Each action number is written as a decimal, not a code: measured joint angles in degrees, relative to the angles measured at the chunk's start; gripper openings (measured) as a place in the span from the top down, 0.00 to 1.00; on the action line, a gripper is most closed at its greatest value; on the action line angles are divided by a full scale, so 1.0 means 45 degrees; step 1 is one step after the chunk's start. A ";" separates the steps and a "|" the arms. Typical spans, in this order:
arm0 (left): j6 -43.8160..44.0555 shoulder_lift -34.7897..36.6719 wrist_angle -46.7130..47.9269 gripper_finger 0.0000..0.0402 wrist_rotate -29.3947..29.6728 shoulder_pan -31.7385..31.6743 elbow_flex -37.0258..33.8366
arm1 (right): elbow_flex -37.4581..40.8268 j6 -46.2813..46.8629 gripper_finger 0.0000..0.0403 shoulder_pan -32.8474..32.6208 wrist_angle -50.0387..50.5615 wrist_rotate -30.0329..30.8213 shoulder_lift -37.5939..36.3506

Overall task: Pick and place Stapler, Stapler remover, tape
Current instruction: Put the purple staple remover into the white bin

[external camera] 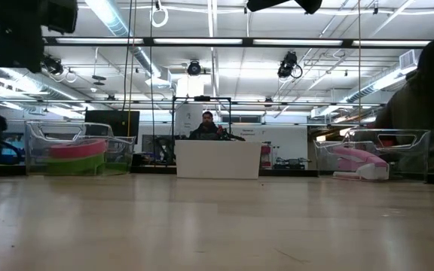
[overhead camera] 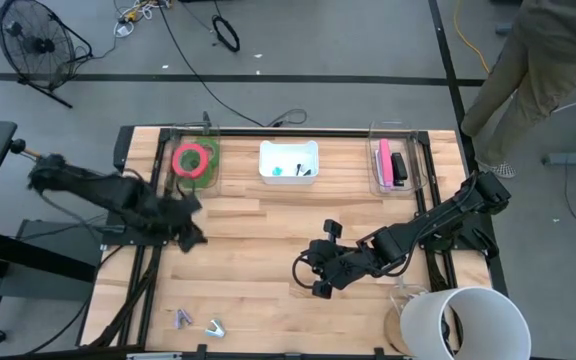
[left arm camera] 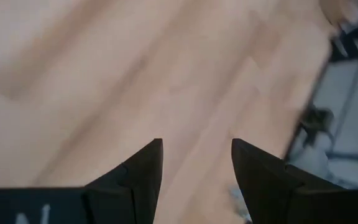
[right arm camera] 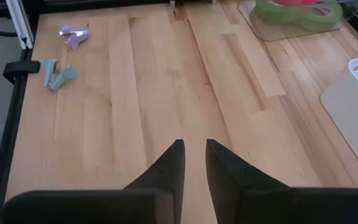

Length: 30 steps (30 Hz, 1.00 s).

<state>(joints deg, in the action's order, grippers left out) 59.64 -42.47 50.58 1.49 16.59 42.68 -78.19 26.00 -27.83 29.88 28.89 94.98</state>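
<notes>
The wooden table is spanned by both dark arms. A white bucket is seen at the near right corner. A person's trouser leg is seen beyond the far right corner.

Left gripper is held over the left part of the table, near side of the tape bin; fingers are parted w/ nothing between them, only bare wood. Right gripper is held high over the centre-right, fingers nearly together, a narrow gap left, nothing grasped.

Along the far edge: clear bin at left w/ the tape stacked inside, red-pink roll on top of green; white tray in the middle; clear bin at right w/ the pink stapler beside a dark item, type not clear.

Near the near left edge, two small staple removers are laid, one purple, one blue, just apart.
</notes>
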 joint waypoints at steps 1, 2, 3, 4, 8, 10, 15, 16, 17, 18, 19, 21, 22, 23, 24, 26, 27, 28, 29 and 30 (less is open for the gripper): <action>0.0323 -0.0291 -0.0413 0.52 0.0197 0.0741 -0.0025 | 0.0000 0.0000 0.84 0.0000 0.0062 -0.0004 0.0000; 0.0613 -0.0636 -0.0813 0.52 0.0441 0.1483 -0.0025 | 0.0000 0.0000 0.84 0.0000 0.0143 -0.0004 0.0000; 0.0907 -0.0980 -0.1246 0.52 0.0656 0.2208 -0.0020 | 0.0000 0.0000 0.84 0.0000 0.0211 -0.0001 0.0000; 0.1239 -0.1368 -0.1631 0.52 0.0833 0.2887 -0.0020 | 0.0000 0.0000 0.84 0.0000 0.0278 0.0003 0.0000; 0.2936 -0.3071 -0.2884 0.52 0.1051 0.5465 -0.0020 | 0.0000 -0.0121 0.84 0.0000 0.0362 0.0008 0.0000; 0.4051 -0.3907 -0.3194 0.52 0.1056 0.6580 -0.0018 | 0.0000 -0.0121 0.84 0.0000 0.0362 0.0010 0.0000; 0.7122 -0.5634 -0.3759 0.52 0.1277 0.8993 -0.0011 | 0.0000 0.0078 0.84 0.0000 0.0337 0.0013 0.0000; 0.7676 -0.5880 -0.3828 0.52 0.1371 0.9383 0.0019 | 0.0000 0.0086 0.84 0.0000 0.0334 0.0013 0.0000; 0.8170 -0.6100 -0.3890 0.52 0.1507 0.9743 0.0081 | 0.0000 0.0115 0.84 0.0000 0.0319 0.0018 0.0000; 0.8560 -0.6304 -0.3963 0.52 0.1727 1.0075 0.0185 | 0.0000 0.0117 0.84 0.0000 0.0296 0.0023 0.0000; 0.8897 -0.6463 -0.4082 0.52 0.2001 1.0386 0.0286 | 0.0000 0.0117 0.84 0.0000 0.0266 0.0025 0.0000; 0.9630 -0.6787 -0.4110 0.52 0.2430 1.0894 0.0476 | 0.0000 0.0117 0.84 0.0000 0.0163 0.0037 0.0000; 1.0026 -0.6984 -0.4072 0.52 0.2515 1.1087 0.0550 | 0.0000 0.0117 0.84 0.0000 0.0116 0.0037 0.0000; 1.0357 -0.7205 -0.4052 0.52 0.2531 1.1229 0.0632 | 0.0000 0.0116 0.84 -0.0005 0.0065 0.0037 0.0000; 1.0672 -0.7424 -0.4060 0.52 0.2503 1.1344 0.0712 | 0.0000 0.0103 0.84 0.0000 0.0014 0.0037 0.0000; 1.1227 -0.7873 -0.4098 0.52 0.2158 1.1436 0.0856 | 0.0000 -0.0069 0.84 0.0000 -0.0085 0.0044 0.0000; 1.1572 -0.8126 -0.4102 0.52 0.1785 1.1436 0.0903 | 0.0000 -0.0180 0.84 0.0000 -0.0107 0.0042 0.0000; 1.1866 -0.8367 -0.4093 0.52 0.1510 1.1429 0.0938 | 0.0000 -0.0267 0.84 0.0000 -0.0114 0.0043 0.0000; 1.2170 -0.8582 -0.4102 0.52 0.1219 1.1401 0.0952 | 0.0000 -0.0327 0.84 0.0000 -0.0117 0.0047 0.0000; 1.2564 -0.8748 -0.4112 0.52 0.0963 1.1340 0.0956 | 0.0000 -0.0372 0.84 0.0000 -0.0119 0.0047 0.0000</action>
<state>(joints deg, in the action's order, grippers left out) 116.18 -81.83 32.07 5.82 67.62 46.98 -78.19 24.32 -27.83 29.34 29.10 94.98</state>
